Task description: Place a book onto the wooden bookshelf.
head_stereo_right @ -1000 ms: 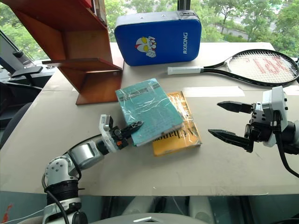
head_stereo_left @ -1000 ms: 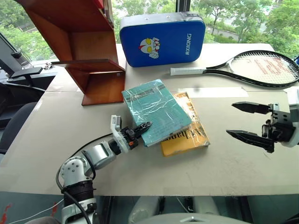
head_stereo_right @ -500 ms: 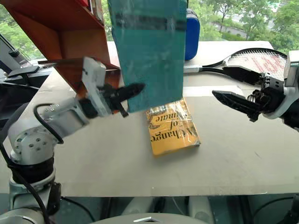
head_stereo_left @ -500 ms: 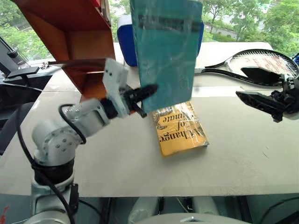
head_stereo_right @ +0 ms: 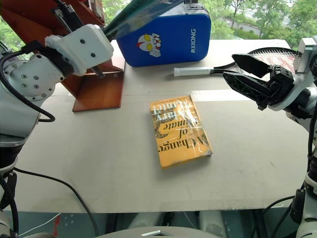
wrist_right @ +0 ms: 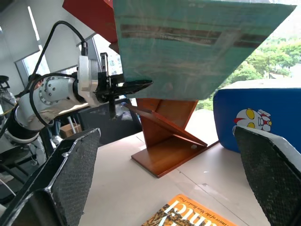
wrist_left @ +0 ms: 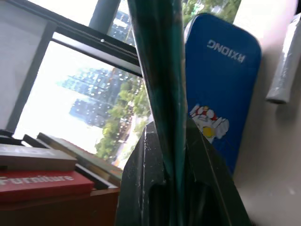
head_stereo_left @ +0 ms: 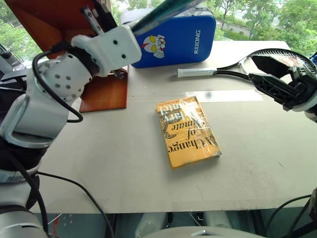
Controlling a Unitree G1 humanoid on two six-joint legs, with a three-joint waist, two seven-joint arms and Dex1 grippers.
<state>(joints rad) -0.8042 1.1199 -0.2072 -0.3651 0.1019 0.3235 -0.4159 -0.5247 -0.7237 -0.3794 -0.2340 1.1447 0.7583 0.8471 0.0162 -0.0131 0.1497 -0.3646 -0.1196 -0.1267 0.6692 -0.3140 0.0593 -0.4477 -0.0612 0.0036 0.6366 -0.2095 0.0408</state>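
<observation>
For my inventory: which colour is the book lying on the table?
Yellow-orange with black lettering; right eye view.

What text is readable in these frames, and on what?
"RXIONG": on the blue padded case.
"Change" and "of": on the yellow book lying on the table; the rest of its title is unclear.
"Furniture": on the red book spine in the wooden bookshelf.
Red marking on the racket strings: unreadable.
Label strip on the teal book: too blurred to read.
</observation>
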